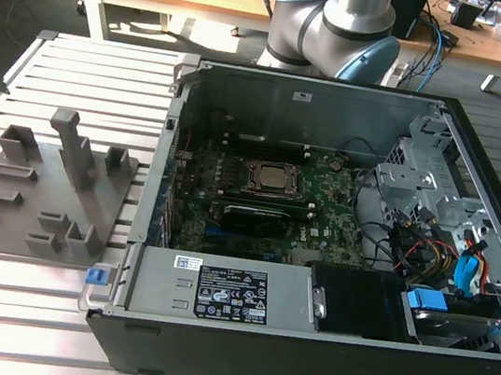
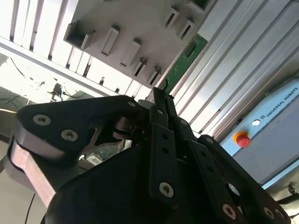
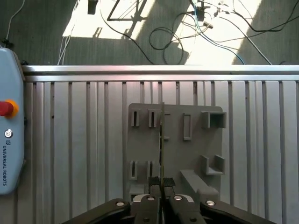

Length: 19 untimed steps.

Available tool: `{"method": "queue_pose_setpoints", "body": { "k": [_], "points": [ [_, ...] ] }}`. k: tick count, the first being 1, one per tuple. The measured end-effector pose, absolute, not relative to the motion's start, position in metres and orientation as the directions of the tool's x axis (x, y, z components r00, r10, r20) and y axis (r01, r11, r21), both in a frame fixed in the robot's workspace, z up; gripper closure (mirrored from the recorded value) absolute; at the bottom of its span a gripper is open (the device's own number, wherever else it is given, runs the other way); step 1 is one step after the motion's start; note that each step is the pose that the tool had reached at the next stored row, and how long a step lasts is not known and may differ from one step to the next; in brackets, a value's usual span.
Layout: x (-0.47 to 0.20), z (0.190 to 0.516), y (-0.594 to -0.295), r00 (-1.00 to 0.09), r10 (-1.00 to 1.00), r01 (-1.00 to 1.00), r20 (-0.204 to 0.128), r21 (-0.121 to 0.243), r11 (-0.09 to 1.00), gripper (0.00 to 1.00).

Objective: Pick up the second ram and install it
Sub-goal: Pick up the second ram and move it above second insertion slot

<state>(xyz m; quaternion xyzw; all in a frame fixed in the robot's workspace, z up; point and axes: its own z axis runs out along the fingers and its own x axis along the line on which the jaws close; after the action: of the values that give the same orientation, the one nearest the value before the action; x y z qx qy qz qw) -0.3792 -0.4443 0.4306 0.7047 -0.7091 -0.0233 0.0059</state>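
In the second wrist view the fingers [image 2: 161, 130] pinch 1 long edge of the second ram [image 2: 186, 59], likely leaving its other long edge free for seating.

In both wrist views I see my claw [image 3: 161, 182] clamped tight. Its two black fingers [image 2: 160, 121] are pressed together on one long edge of the second ram [image 2: 186, 57], which lies level across the tips. In the exterior view my arm [image 1: 337, 17] shows as a grey-and-blue joint at the counter's [image 1: 90, 60] edge farthest from that camera.
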Motion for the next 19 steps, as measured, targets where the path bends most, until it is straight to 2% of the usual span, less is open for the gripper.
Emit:
{"method": "queue_pose_setpoints", "body": {
  "k": [1,8,19],
  "points": [
    [-0.379,0.431,-0.444,-0.007,-0.999,-0.999,-0.038,0.041,0.005,0.86],
    [-0.376,0.431,-0.444,-0.007,-0.999,-0.999,-0.038,0.041,0.005,0.86],
    [-0.327,0.431,-0.444,-0.007,-0.999,-0.999,-0.038,0.042,0.005,0.86]
  ]
}}
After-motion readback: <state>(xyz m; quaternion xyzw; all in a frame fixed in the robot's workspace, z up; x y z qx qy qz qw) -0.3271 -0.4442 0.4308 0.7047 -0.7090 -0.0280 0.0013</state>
